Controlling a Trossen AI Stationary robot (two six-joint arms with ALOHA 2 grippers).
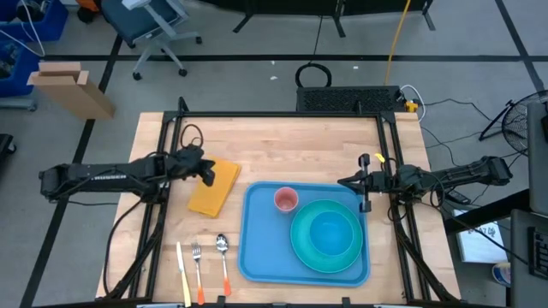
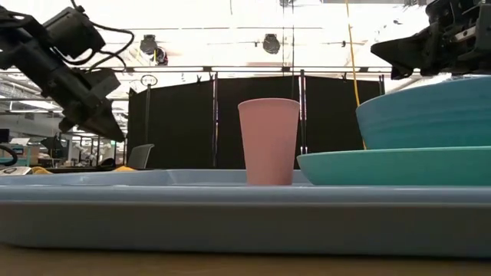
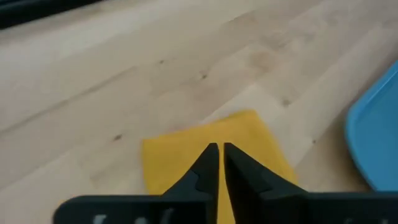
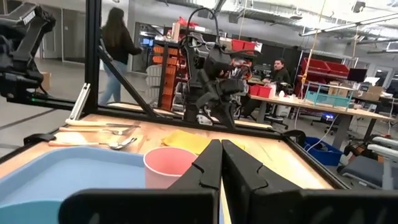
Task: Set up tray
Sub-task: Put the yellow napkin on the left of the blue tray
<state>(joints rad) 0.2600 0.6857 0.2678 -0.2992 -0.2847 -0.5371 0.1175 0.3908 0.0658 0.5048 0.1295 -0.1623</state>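
The light-blue tray (image 1: 261, 248) lies flat at the table's near middle. On it stand a pink cup (image 1: 285, 200) and a round turquoise plate (image 1: 296, 245) with a turquoise bowl (image 1: 330, 233) on it. A yellow cloth (image 1: 216, 192) lies flat on the wood left of the tray. My left gripper (image 1: 206, 175) hovers shut just above the cloth's far part (image 3: 180, 162). My right gripper (image 1: 342, 181) is shut and raised over the tray's far right corner, pointing at the cup (image 4: 168, 167).
A knife, a fork and a spoon with orange handles (image 1: 201, 265) lie side by side on the wood near the table's near edge, left of the tray. Black frame posts stand at the table's sides. Bare wood spans the far quarter of the table. People show in the room behind.
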